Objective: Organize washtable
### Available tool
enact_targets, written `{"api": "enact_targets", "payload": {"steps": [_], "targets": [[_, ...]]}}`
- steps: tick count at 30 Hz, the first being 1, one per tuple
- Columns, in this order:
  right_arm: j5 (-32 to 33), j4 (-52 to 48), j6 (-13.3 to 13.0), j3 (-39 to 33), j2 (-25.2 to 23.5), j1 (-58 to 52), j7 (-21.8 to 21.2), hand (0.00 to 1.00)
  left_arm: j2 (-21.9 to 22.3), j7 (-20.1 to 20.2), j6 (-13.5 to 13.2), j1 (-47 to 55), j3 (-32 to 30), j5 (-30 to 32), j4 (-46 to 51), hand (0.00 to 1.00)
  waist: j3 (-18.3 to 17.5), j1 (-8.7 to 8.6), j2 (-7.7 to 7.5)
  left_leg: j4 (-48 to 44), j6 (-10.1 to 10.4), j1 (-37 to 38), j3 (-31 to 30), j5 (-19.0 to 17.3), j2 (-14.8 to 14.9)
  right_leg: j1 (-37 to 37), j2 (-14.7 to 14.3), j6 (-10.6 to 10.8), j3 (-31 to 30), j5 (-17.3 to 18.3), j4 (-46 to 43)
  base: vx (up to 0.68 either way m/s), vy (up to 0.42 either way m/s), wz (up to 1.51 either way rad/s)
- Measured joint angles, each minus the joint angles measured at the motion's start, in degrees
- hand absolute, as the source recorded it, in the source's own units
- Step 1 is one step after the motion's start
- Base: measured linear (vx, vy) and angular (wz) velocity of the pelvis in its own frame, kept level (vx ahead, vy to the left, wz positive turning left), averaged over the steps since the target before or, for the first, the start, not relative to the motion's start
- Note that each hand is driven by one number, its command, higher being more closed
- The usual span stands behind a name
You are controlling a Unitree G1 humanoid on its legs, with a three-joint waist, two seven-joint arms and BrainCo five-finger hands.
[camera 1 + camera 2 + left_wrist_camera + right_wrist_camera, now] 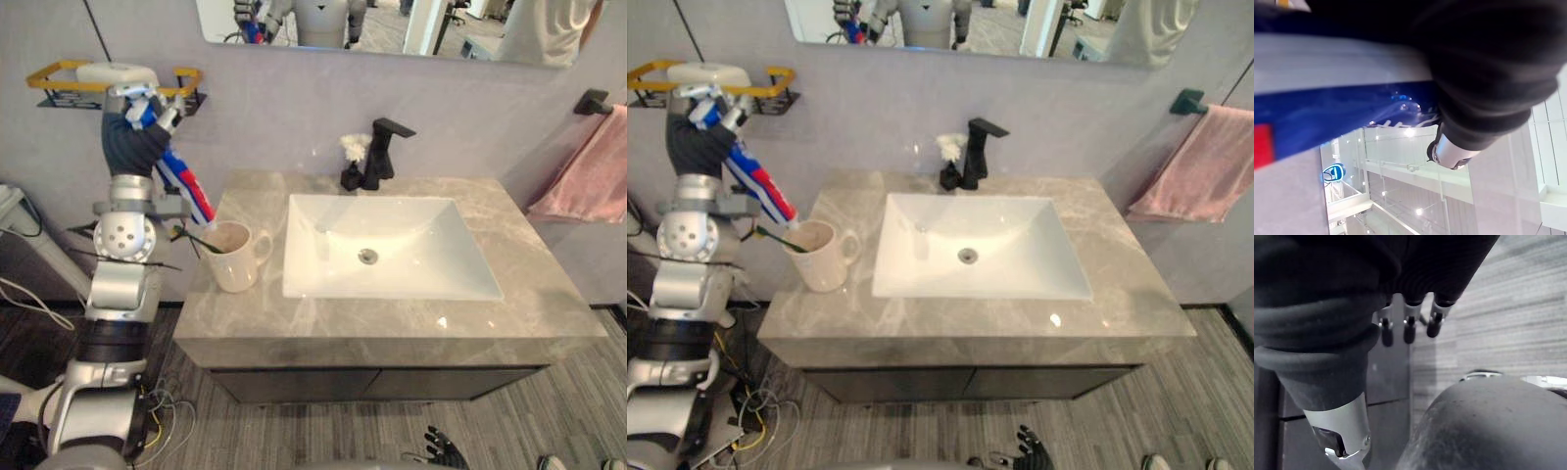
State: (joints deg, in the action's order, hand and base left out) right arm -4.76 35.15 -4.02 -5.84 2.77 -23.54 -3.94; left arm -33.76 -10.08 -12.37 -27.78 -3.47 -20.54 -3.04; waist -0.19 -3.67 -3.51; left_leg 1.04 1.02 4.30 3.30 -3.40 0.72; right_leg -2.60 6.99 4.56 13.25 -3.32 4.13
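Between shelf (59, 70) and mug (235, 259), left hand (135, 125) clasps a toothpaste tube (188, 184) (right hand (441, 448), fingers slack).

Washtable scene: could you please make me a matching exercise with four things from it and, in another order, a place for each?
Things:
1. toothpaste
2. mug
3. towel
4. faucet

Places:
A. behind the sink, by the wall
B. hanging from the rail at the right
C. held in the left hand, raised near the yellow shelf
D. standing on the counter, left of the sink

Pairs: 1-C, 2-D, 3-B, 4-A
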Motion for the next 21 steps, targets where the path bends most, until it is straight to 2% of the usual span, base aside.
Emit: {"api": "enact_targets", "payload": {"steps": [9,20,21], "targets": [[-0.1,0.0,0.0,0.0,0.0,0.0,0.0,0.00,2.7,0.1,0.6,2.2,0.0,0.0,0.0,1.00,0.3,-0.18,0.19,0.0,0.0,0.0,0.3,0.0,0.1,0.1,-0.1,0.0,-0.1,0.0,0.1,0.00,0.000,0.00],[-0.1,0.0,0.0,0.0,0.0,0.1,0.1,0.00,2.7,0.0,0.8,4.1,0.0,0.4,-2.2,1.00,0.7,-0.28,0.68,0.1,0.0,0.1,0.5,0.0,0.2,-0.4,-0.2,-0.1,0.4,-0.3,1.2,0.00,0.000,0.00],[-0.1,0.0,0.0,0.0,0.0,0.0,0.1,0.00,2.8,0.0,0.8,4.5,0.0,0.4,-2.2,0.00,0.7,-0.26,0.77,0.1,0.0,0.1,0.6,0.0,0.2,-0.4,-0.3,-0.1,0.4,-0.3,1.2,0.00,0.000,0.00]]}}
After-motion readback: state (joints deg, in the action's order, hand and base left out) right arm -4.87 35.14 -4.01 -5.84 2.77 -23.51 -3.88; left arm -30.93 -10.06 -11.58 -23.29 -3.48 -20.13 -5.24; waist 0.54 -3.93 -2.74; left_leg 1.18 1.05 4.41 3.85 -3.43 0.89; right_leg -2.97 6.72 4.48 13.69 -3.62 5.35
